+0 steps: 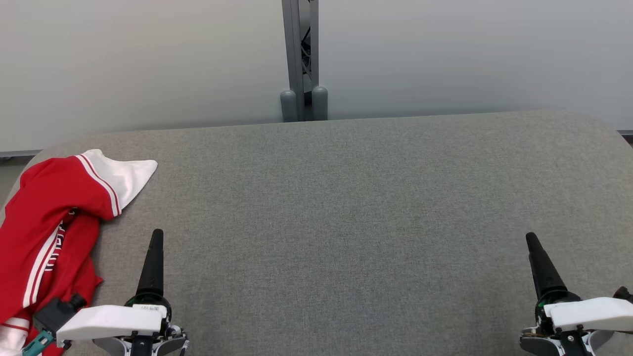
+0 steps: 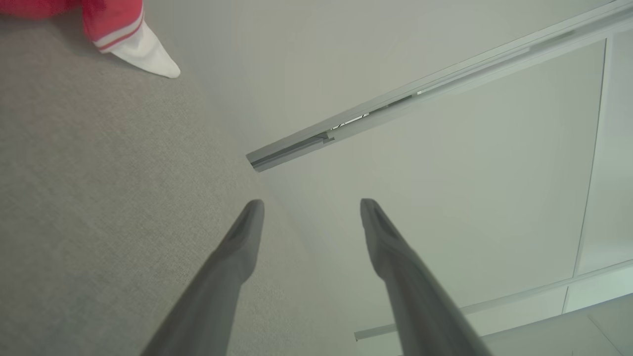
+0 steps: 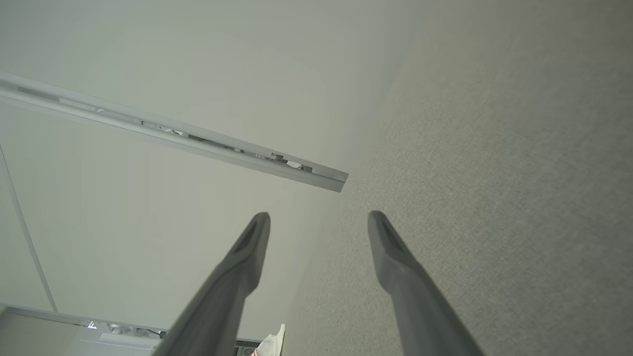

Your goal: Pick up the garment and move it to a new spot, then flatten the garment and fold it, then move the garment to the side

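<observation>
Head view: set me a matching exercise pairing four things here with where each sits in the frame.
Things:
1 garment
2 left gripper
3 right gripper
4 metal post

Places:
A lower right
B crumpled at the left end of the table
C top centre, behind the table
D lower left, next to the red cloth

Pairs: 1-B, 2-D, 3-A, 4-C
</observation>
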Available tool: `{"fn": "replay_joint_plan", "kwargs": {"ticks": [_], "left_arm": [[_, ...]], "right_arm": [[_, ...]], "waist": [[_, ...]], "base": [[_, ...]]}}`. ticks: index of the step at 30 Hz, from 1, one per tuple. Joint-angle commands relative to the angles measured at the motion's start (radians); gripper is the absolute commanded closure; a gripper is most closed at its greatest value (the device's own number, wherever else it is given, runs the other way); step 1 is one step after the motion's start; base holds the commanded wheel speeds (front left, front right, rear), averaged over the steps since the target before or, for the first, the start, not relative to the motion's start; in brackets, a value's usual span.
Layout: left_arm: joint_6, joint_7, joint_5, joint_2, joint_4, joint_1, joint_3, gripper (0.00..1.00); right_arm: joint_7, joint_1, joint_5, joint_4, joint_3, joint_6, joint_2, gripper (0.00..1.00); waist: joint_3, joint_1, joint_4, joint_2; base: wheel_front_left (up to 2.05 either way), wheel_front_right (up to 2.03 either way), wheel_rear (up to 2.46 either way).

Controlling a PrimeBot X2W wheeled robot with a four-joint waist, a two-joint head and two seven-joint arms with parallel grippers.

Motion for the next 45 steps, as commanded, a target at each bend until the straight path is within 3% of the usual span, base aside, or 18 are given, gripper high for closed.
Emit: {"fn": "replay_joint_plan", "kwargs": {"ticks": [1, 10, 45], "left_arm": [[0.007, -0.010, 0.062, 0.005, -0.035, -0.010, 0.002, 0.00], [0.053, -0.040, 0.260, 0.006, -0.090, 0.008, -0.038, 0.00], [0.124, -0.134, 0.752, 0.011, -0.152, 0.059, -0.129, 0.00]], "right_arm": [[-0.015, -0.012, -0.068, -0.028, 0.016, 0.001, -0.007, 0.00], [-0.054, -0.004, -0.304, -0.062, 0.079, 0.001, -0.009, 0.00], [-0.176, 0.033, -0.751, -0.127, 0.151, 0.002, -0.015, 0.00]], "waist": [[0.000, 0.0000, 0.000, -0.0001], [-0.002, 0.0000, -0.001, -0.0001], [-0.023, 0.0000, -0.003, -0.0001]], "base": [[0.00, 0.00, 0.00], [0.00, 0.00, 0.00], [0.00, 0.00, 0.00]]}}
